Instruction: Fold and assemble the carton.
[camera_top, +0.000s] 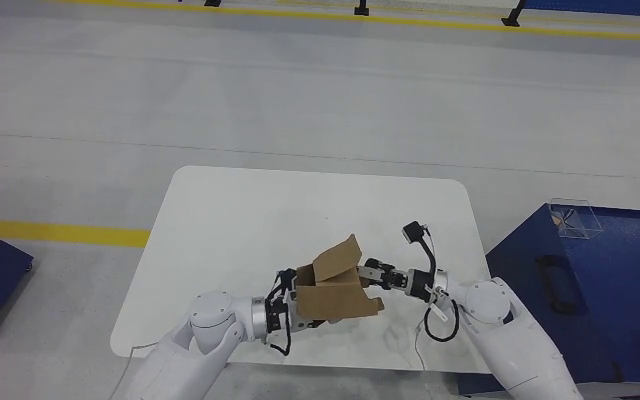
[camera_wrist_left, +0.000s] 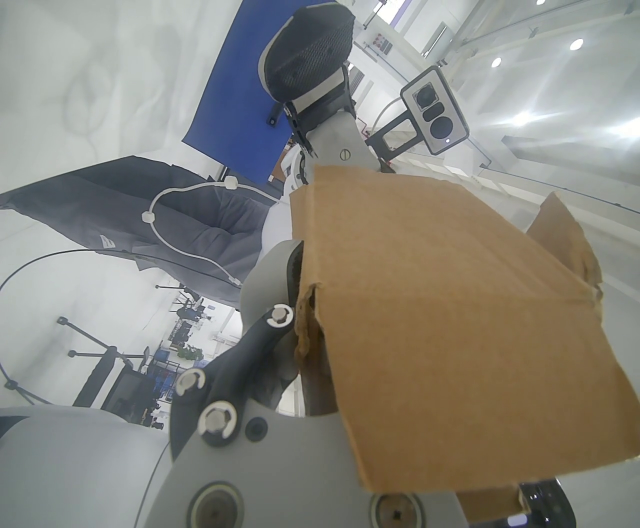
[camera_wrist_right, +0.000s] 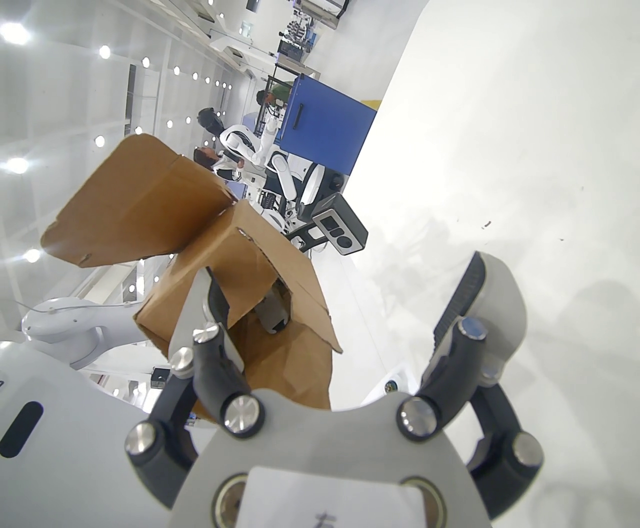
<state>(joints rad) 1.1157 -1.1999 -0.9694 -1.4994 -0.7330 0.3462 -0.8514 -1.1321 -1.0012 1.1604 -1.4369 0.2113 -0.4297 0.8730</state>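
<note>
Grips brown cardboard carton by its left wall in clamped left pincer above white desk, near edge; spreads empty right pincer wide at carton's right opening.

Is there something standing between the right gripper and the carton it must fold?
Nothing visible does. The right gripper is close beside the carton with its jaws open, and no object lies between them. The left gripper holds the carton at its other side, out of that path.
</note>
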